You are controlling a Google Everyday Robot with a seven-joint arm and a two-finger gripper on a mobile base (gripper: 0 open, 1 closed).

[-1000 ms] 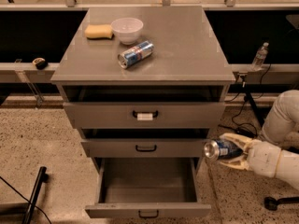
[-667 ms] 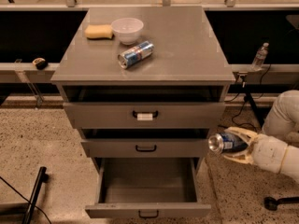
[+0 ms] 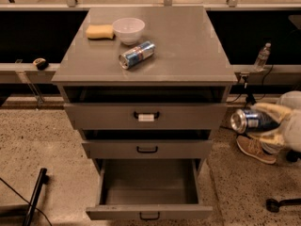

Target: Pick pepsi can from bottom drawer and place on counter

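My gripper (image 3: 256, 122) is at the right of the cabinet, level with the top drawer, shut on the pepsi can (image 3: 250, 120). The dark blue can lies sideways in the cream fingers (image 3: 269, 109), its silver top facing left. It hangs clear of the cabinet's right side, below the counter (image 3: 188, 46). The bottom drawer (image 3: 148, 192) is pulled open and its inside looks empty.
On the counter lie a paler silver-and-blue can (image 3: 137, 54) on its side, a white bowl (image 3: 128, 30) and a yellow sponge (image 3: 99, 31). The top drawer (image 3: 146, 116) carries a white label. A water bottle (image 3: 261, 57) stands on the ledge at right. A person's foot in a brown shoe (image 3: 255, 149) rests on the floor.
My gripper has risen with the pepsi can, from level with the middle drawer up to level with the top drawer, and moved slightly right.
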